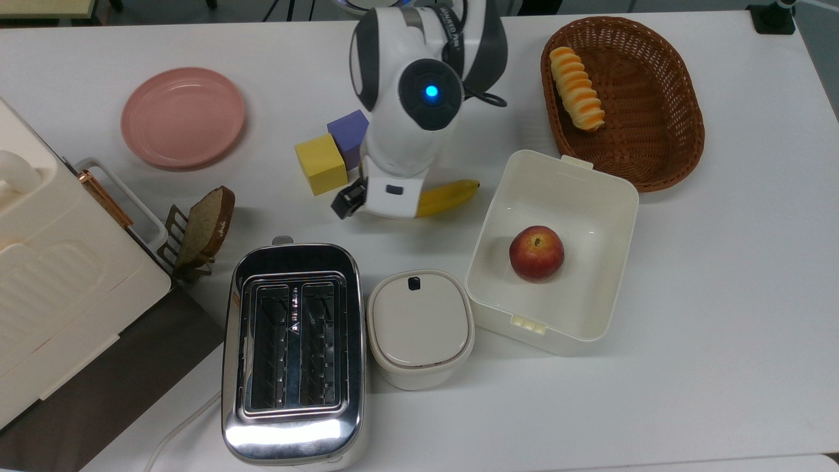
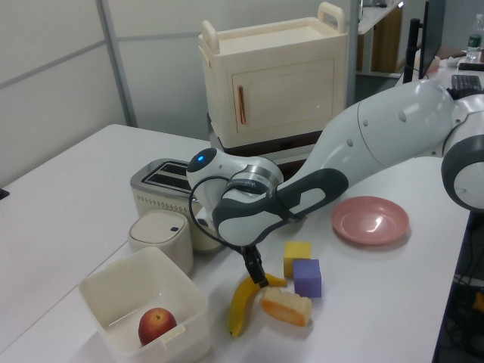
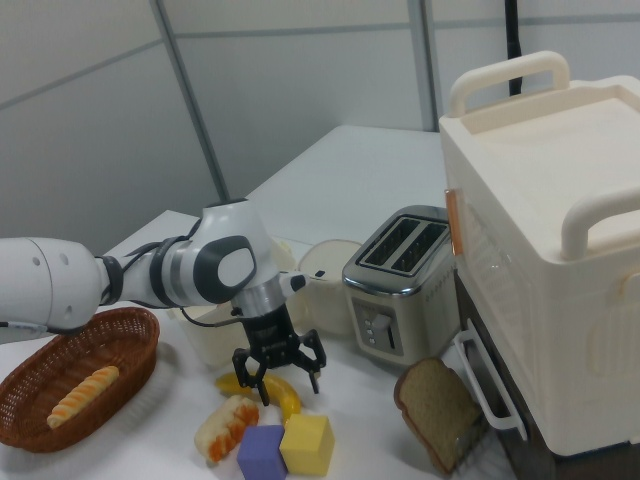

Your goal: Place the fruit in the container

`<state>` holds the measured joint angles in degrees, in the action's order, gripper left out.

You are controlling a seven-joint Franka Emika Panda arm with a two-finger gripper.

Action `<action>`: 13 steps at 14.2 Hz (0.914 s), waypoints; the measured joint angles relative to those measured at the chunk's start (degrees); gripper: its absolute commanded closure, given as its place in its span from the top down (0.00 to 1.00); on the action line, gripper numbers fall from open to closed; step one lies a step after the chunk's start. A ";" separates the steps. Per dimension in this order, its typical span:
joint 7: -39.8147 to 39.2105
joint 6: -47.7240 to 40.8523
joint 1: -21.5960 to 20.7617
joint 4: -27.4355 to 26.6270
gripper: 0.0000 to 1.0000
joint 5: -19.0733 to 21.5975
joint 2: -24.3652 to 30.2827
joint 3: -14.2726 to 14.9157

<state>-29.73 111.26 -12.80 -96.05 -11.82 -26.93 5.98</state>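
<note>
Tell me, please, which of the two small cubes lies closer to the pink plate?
The yellow cube: in the top view it sits toward the pink plate, with the purple cube farther off.

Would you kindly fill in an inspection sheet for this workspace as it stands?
Surface: white table, dry.
Job's things: banana lying on the table beside the box; the box holds an apple.
Clutter: toaster, lidded pot, pink plate, yellow cube, purple cube, bread slice in a rack, roll in a wicker basket.
Grippers: hand open, fingers straddling the banana.
Cables: toaster cord.
Surroundings: cream cabinet.
</note>
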 measured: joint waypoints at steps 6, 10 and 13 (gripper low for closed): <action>4.23 0.00 -4.69 -0.07 0.53 0.01 -0.09 -0.10; 4.86 0.30 -5.14 0.01 0.27 0.01 -0.16 -0.03; 7.24 2.14 -5.09 0.01 0.23 0.00 -0.24 0.06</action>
<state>-22.49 113.40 -17.88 -96.04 -11.82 -27.17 6.04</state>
